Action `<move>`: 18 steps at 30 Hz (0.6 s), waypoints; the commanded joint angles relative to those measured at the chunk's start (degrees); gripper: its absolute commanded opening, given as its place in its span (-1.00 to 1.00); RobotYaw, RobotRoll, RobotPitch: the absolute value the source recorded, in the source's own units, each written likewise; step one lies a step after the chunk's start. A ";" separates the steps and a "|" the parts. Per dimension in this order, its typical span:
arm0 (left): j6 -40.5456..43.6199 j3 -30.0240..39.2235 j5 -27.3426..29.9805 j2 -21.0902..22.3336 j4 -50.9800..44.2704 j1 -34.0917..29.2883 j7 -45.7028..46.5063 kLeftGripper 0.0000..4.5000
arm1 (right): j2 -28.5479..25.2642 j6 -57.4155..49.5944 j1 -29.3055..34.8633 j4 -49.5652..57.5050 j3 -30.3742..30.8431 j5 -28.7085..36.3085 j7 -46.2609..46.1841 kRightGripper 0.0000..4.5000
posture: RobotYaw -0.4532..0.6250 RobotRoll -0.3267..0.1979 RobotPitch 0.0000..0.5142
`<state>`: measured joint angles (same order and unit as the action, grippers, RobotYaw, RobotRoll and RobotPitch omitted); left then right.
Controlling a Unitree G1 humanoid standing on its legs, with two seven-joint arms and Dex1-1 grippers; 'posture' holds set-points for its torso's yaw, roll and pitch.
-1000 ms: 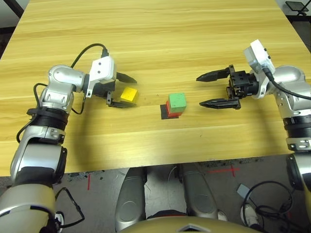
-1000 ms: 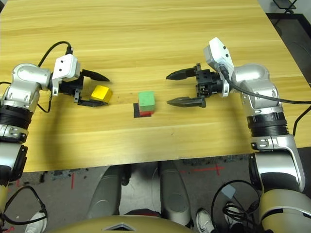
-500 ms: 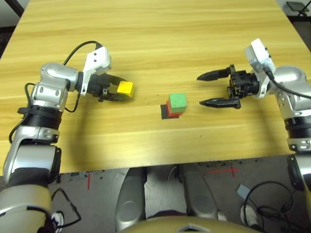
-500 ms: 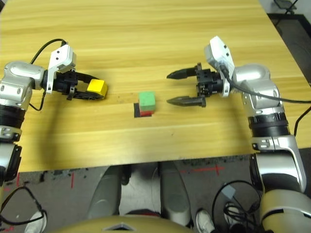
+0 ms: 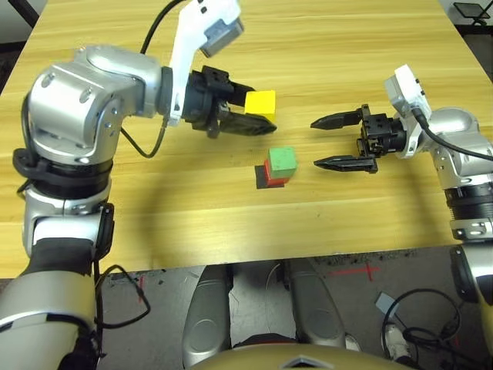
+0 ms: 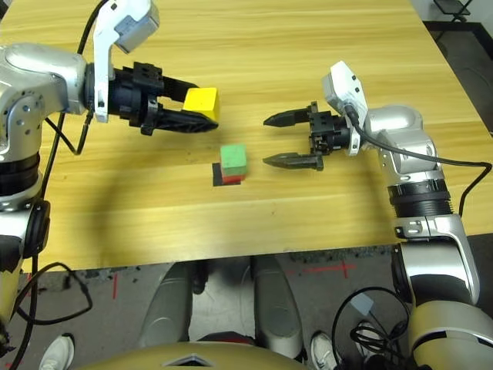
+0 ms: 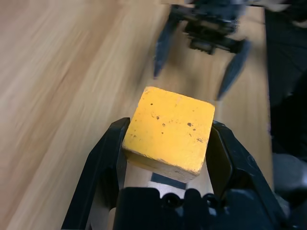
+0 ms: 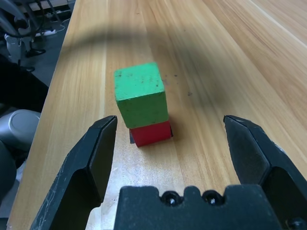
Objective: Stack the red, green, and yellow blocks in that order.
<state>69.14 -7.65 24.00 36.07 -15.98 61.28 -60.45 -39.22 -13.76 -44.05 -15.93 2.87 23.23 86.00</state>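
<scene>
Two blocks stand stacked on the wooden counter (image 5: pixel 323 223), with a third held up in the left fingers (image 7: pixel 171 123). The red block (image 8: pixel 151 134) is at the bottom, on a flat black patch (image 5: pixel 261 183) that probably marks the building spot; the green block (image 8: pixel 144 96) sits on it, slightly askew. The yellow block (image 5: pixel 260 104) is off the counter, near eleven o'clock from the stack, pinched by opposite sides between the left fingers. That grip leaves its top and underside free, which should suit setting it down on the green. The right fingers (image 5: pixel 316 143) are spread and empty, near two o'clock of the stack, seemingly just waiting clear.

The yellow block is a plain, matte, bright cube, its face freckled with small dark pits and its edges lightly worn. The likely next move is toward five o'clock, then down; a low approach could knock the green block.
</scene>
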 commanded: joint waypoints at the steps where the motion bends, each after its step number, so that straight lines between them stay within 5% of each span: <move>1: 1.37 -0.55 2.28 -0.79 -3.04 -0.34 2.66 0.15 | -0.30 0.49 0.88 -0.02 -0.06 -0.24 0.26 1.00 | 0.09 0.23 0.11; 18: -2.66 -4.22 4.33 -4.03 -5.80 -5.62 10.25 0.14 | -0.68 -0.45 2.30 1.69 -0.17 0.20 -0.25 1.00 | 0.05 0.21 0.19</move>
<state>66.39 -11.05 27.40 32.33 -19.89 56.26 -50.58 -39.24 -13.88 -42.65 -15.67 2.88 23.22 85.49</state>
